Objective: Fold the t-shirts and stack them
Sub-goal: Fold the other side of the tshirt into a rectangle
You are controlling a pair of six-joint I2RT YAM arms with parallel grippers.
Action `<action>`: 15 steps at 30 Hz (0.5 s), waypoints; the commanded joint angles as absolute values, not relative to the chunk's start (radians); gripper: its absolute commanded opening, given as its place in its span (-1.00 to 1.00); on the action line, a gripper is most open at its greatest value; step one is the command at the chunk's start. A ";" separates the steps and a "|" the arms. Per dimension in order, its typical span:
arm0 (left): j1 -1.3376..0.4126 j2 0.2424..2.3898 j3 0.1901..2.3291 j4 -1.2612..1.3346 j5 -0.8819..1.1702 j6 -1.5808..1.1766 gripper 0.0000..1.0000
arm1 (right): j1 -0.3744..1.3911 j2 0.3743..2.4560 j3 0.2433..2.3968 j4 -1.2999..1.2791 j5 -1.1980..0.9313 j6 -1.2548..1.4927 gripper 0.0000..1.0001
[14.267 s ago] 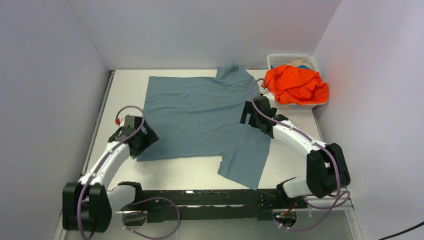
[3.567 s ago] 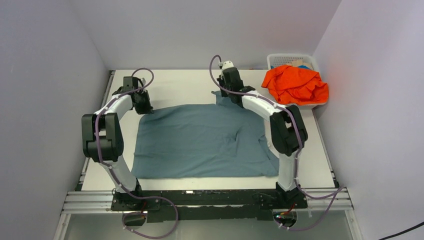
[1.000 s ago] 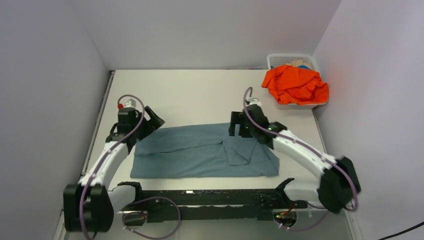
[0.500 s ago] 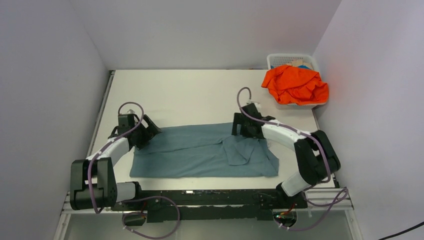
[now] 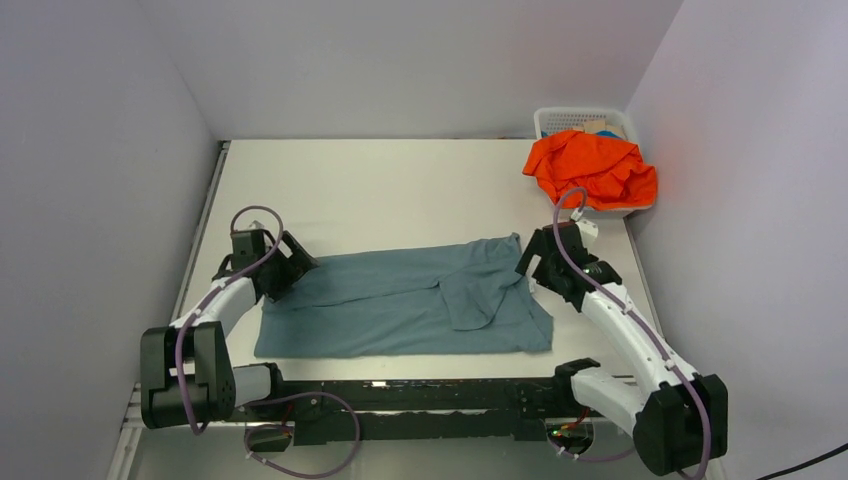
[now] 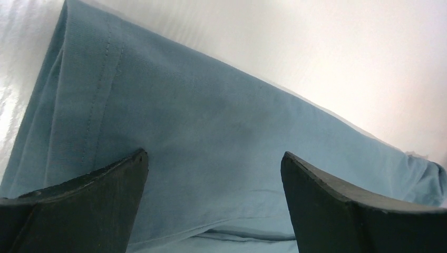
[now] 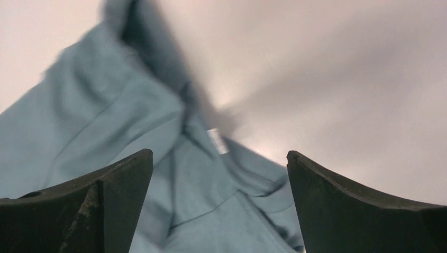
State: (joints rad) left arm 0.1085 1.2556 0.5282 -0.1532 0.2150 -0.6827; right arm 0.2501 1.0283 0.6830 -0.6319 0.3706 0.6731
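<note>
Two claws spread wide, nothing gripped; blue-grey t-shirt (image 5: 400, 305) lies folded on the table (image 5: 400, 185).
My left gripper (image 5: 288, 264) sits low at the shirt's far left corner, over a stitched hem; whether it touches the cloth I cannot tell. My right gripper (image 5: 530, 262) is at the far right corner, above bunched fabric. That wrist view is blurred, and a small white patch (image 7: 216, 140) is possibly the label. The shirt forms a long band near the front edge. The orange t-shirt (image 5: 592, 170) is heaped on the white basket (image 5: 570, 116), far right.
</note>
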 commanded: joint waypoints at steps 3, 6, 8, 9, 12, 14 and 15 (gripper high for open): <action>0.117 1.208 0.530 -0.241 0.187 -0.642 0.99 | 0.325 1.016 0.689 -0.264 -0.131 0.540 1.00; 0.118 1.204 0.528 -0.229 0.197 -0.644 0.99 | 0.547 1.143 0.765 -0.206 -0.052 0.515 1.00; 0.118 1.208 0.530 -0.237 0.186 -0.642 0.99 | 0.635 1.251 0.829 -0.234 0.015 0.513 1.00; 0.118 1.211 0.531 -0.240 0.184 -0.641 0.99 | 0.657 1.297 0.857 -0.263 0.055 0.519 1.00; 0.118 1.220 0.531 -0.240 0.186 -0.637 0.99 | 0.698 1.409 0.922 -0.385 0.194 0.516 0.90; 0.118 1.226 0.532 -0.243 0.179 -0.632 0.99 | 0.711 1.453 0.949 -0.469 0.289 0.523 0.77; 0.118 1.227 0.533 -0.247 0.175 -0.631 0.99 | 0.714 1.466 0.955 -0.496 0.318 0.530 0.72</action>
State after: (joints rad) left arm 0.1127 1.2236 0.5278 -0.2146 0.2012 -0.6567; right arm 0.7044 1.4178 0.8940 -0.3473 0.1150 0.5301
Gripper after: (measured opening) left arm 0.994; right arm 0.904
